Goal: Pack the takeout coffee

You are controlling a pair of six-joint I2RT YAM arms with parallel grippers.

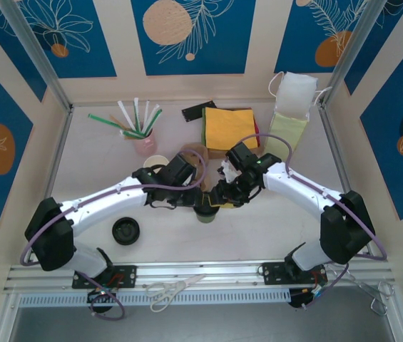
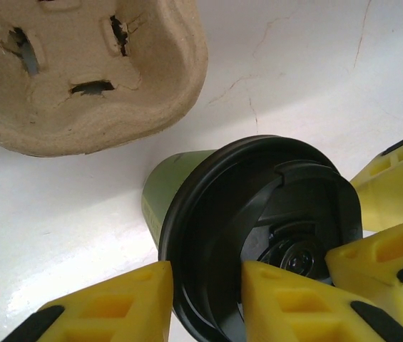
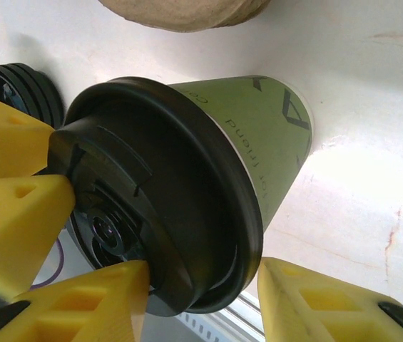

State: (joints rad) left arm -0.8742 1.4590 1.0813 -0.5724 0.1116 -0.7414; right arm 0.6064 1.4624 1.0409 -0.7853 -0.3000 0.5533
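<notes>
The takeout coffee [image 1: 206,213], a green paper cup with a black lid, stands on the white table in the middle, between both arms. In the left wrist view the takeout coffee [image 2: 187,178] is close below, and my left gripper [image 2: 205,274] is shut across the lid's near rim, one finger outside and one on the lid's top. In the right wrist view my right gripper [image 3: 201,274] is shut across the opposite rim of the takeout coffee [image 3: 258,135], one finger against the raised centre and one at the outer edge. The right fingers [image 2: 394,192] and left fingers [image 3: 8,142] appear in each other's view.
A brown pulp cup carrier [image 2: 80,71] lies just beyond the cup, partly under the arms [image 1: 194,152]. A stack of black lids [image 1: 125,230] sits front left. A pink cup of straws [image 1: 144,141], yellow napkins [image 1: 230,127] and a bag [image 1: 290,117] stand at the back. Scissors [image 1: 172,288] lie on the front rail.
</notes>
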